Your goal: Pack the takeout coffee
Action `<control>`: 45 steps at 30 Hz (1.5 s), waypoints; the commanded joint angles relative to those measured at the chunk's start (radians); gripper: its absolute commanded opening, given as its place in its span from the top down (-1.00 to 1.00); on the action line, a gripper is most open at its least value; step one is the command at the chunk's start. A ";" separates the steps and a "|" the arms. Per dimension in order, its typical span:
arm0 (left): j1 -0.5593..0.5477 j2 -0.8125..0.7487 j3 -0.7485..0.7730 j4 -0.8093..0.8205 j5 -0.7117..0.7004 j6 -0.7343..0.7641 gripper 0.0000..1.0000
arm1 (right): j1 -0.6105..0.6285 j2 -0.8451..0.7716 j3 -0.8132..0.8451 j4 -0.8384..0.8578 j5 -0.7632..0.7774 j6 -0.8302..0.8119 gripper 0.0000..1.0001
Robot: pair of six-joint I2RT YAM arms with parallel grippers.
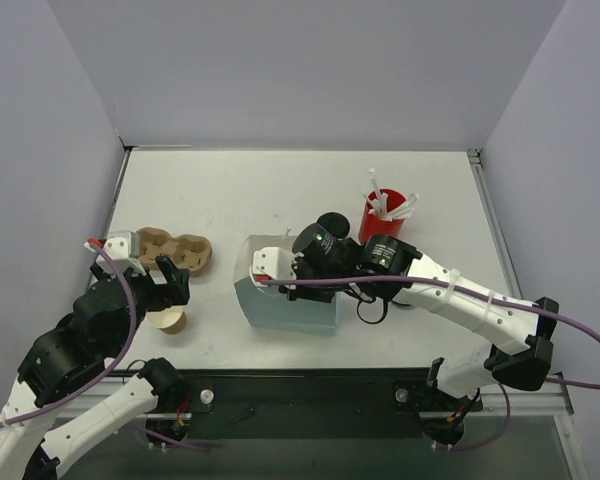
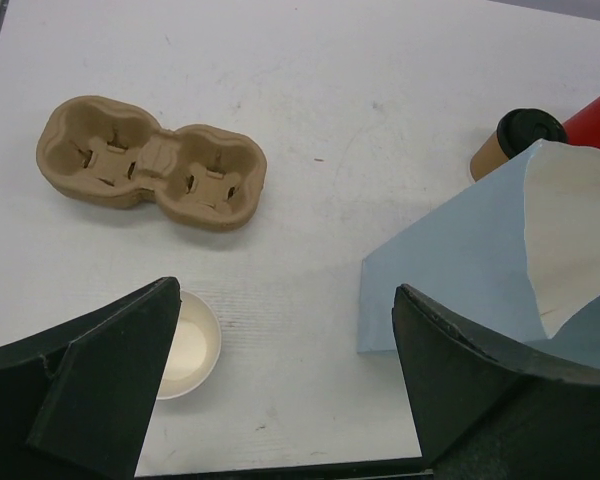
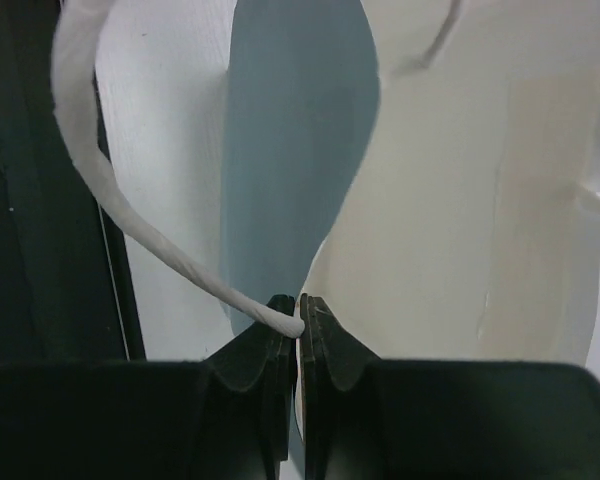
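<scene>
While the right arm stretches over the blue bag (image 1: 285, 305), the left pincer (image 1: 166, 283) hangs well to the bag's left, its two fingers spread wide with nothing between them. Seen from the left wrist, that pincer (image 2: 285, 300) sits above a lidless tan cup (image 2: 188, 345), white inside. The cup stands upright on the white tabletop (image 1: 280, 190) far to the bag's left, and the left finger hides part of its rim. From above, the same cup (image 1: 168, 320) shows just below the spread fingers. A brown moulded two-cup carrier (image 1: 175, 252) lies flat, also left of the bag, a little farther back than the lidless cup.

The bag (image 2: 460, 270) stands upright with its mouth open, pale inside. The right pincer (image 1: 268, 272) sits at the bag's front rim, pressed together. In the right wrist view it (image 3: 300, 320) pinches the bag's paper edge where a white cord handle (image 3: 110, 200) runs into the jaws.

The takeout coffee (image 1: 332, 224), a small tan cup under a black lid, stands on the tabletop outside the bag, just behind its far right corner. The right arm partly hides it from above. The left wrist view shows it (image 2: 515, 140) peeking past the bag's far edge; whether the two touch I cannot tell. A red cup (image 1: 385, 215) of white straws stands behind the bag's right side, just beside the coffee.
</scene>
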 commanded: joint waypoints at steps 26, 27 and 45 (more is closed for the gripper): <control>0.431 0.471 0.168 0.101 0.297 0.184 -0.75 | 0.005 -0.425 -0.122 0.256 -0.084 0.369 -0.52; 0.496 0.522 0.174 0.109 0.350 0.184 -0.69 | 0.007 -0.449 -0.150 0.280 -0.067 0.428 -0.53; 0.811 0.924 0.237 0.192 0.292 -0.162 -0.36 | -0.001 -0.763 -0.537 0.395 0.265 0.587 -1.00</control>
